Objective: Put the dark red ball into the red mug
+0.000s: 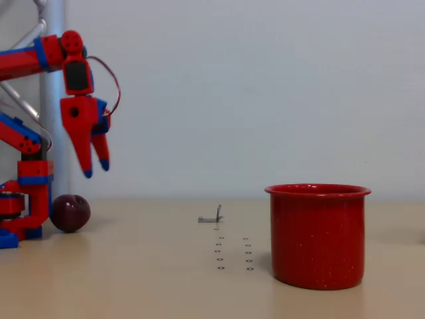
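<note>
Maroon ball [70, 212]; bright red white-speckled mug [317, 236]; red-blue gripper [96, 169].

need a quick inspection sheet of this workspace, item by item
surface: tan table, small printed ring marks near the middle
job's things: ball on the table at left beside the arm base; mug upright at right, no ball seen in it
clutter: small grey metal piece mid-table
gripper: gripper above the ball, pointing down, mostly open, empty
cables: red wire looping at the wrist
surroundings: plain pale wall, grey pole at left

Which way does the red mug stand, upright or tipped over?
Upright: the red mug rests on its base on the table, rim level and opening facing up.
</note>
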`<state>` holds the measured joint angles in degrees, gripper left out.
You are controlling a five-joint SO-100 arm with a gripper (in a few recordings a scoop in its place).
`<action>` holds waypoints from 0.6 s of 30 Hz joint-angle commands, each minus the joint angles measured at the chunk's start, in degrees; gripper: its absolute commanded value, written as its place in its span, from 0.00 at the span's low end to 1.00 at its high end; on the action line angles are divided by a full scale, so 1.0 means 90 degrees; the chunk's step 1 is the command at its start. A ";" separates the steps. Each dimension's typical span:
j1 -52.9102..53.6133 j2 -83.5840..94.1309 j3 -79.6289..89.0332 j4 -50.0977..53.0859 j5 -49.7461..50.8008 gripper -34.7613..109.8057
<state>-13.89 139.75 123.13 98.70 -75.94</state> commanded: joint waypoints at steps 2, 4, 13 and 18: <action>-0.0186 0.0430 0.0137 -0.0020 0.0049 0.48; -0.0332 0.0625 0.0303 -0.0020 0.0127 0.48; -0.1104 0.0859 0.0430 -0.0010 0.0771 0.48; -0.1445 0.0889 0.0518 0.0010 0.1006 0.48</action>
<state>-25.22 146.51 128.76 98.79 -68.20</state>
